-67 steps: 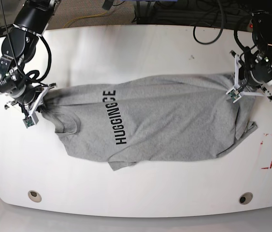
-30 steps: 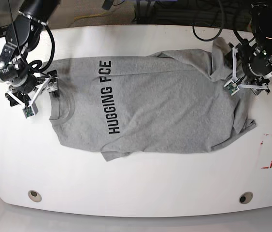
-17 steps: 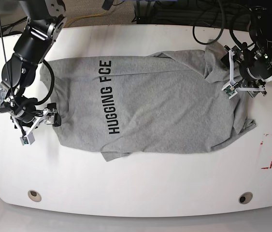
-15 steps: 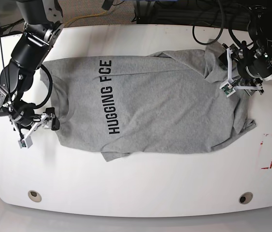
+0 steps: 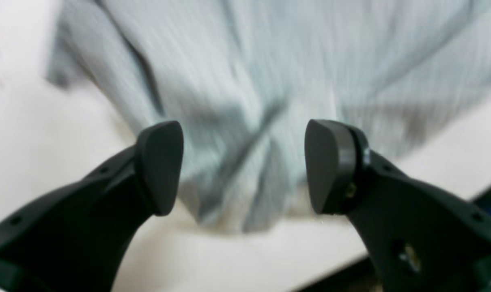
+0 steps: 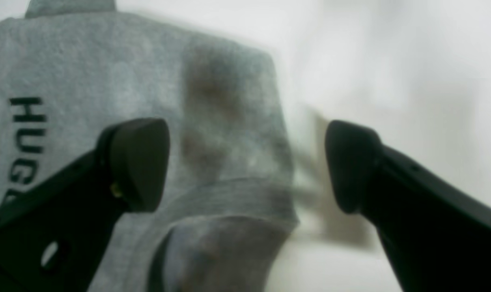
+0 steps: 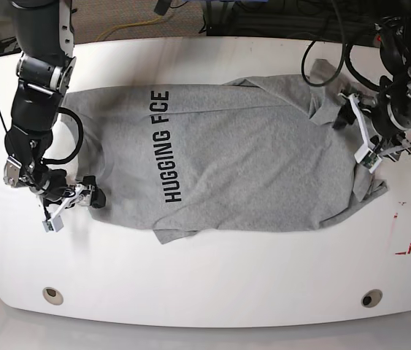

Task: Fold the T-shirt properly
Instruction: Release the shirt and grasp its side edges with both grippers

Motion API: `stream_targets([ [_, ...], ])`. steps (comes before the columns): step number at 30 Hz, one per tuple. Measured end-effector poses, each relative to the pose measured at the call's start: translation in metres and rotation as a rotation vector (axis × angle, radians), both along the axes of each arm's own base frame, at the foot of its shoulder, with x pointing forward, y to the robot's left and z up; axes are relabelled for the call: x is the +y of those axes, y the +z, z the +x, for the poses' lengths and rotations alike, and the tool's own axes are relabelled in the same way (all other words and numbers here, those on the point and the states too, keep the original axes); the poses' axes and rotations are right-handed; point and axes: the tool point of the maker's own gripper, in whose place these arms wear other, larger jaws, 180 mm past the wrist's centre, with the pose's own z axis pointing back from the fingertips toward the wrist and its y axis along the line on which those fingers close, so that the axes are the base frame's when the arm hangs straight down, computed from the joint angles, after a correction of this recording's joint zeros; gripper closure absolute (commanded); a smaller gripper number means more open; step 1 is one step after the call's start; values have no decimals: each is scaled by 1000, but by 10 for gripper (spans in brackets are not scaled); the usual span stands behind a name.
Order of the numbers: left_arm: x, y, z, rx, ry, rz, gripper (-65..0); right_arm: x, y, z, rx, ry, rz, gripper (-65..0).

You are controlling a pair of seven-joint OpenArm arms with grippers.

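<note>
The grey T-shirt (image 7: 249, 160) lies spread on the white table (image 7: 205, 284), its black letters (image 7: 165, 146) running down its left part and its right end bunched in folds. My right gripper (image 7: 81, 200) hovers at the shirt's front left corner, open with nothing between its fingers. In the right wrist view the T-shirt (image 6: 107, 73) shows a sleeve hem below the open right gripper (image 6: 245, 162). My left gripper (image 7: 367, 142) is over the rumpled right end, open. The left wrist view is blurred, with the T-shirt (image 5: 229, 61) in folds beyond the open left gripper (image 5: 243, 166).
A red-marked rectangle (image 7: 407, 227) sits on the table near the right edge. Two round holes (image 7: 52, 295) (image 7: 371, 299) are near the front edge. Cables (image 7: 322, 36) hang at the back right.
The shirt was drawn toward the back and spread flatter. Since then both grippers have moved toward the front along the shirt's two ends, the right one farther.
</note>
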Motion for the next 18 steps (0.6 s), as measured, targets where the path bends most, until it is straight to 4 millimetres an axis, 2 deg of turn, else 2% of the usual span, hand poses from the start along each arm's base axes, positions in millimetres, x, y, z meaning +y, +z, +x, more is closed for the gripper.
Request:
stream_targets([
  [5,30,17,11,-69,138,8,-393,-2,-9,1,30,-6,1,-563],
  [12,60,42,29,-156,244,54,-397,35,-12,9,1,25,65,-558],
  [14,69,43,28,-154,271,88,-411,41,-13,9,-5,28,79,-517],
  [16,78,43,27,-140,301,127,-453,46,-13,10,-11,30,92,-460],
  [18,84,42,30,-138,319,140,-499,51,-14,10,-10,33,99,-368],
])
